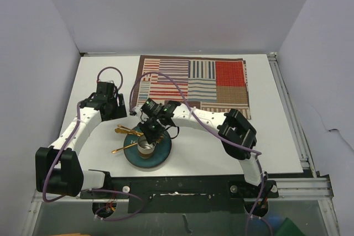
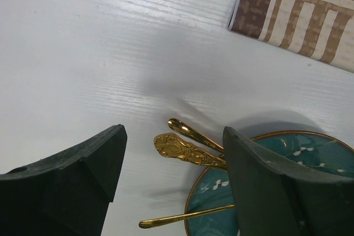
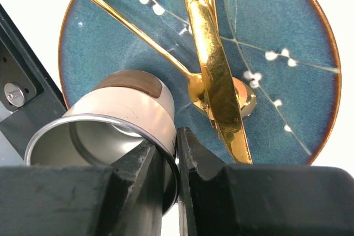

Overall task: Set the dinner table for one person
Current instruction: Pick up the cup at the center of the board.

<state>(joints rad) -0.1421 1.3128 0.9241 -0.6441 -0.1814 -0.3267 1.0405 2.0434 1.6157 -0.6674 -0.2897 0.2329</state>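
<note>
A teal plate (image 1: 157,157) with white blossoms sits on the white dinner table (image 1: 199,147) near its front edge. On the plate lie several gold cutlery pieces (image 1: 126,131), their handles reaching left over the rim. A white metal cup (image 1: 146,146) stands on the plate. My right gripper (image 3: 177,153) is shut on the cup's rim (image 3: 166,153), one finger inside, one outside. The gold knife (image 3: 213,64) and spoon (image 3: 138,31) lie beside it. My left gripper (image 2: 174,158) is open, hovering over the table left of the plate (image 2: 287,164), above the gold handles (image 2: 185,150).
A striped patchwork placemat (image 1: 193,84) lies at the back of the table; its corner shows in the left wrist view (image 2: 298,15). Aluminium rails (image 1: 290,109) run along the table's right and front edges. Grey walls enclose the table.
</note>
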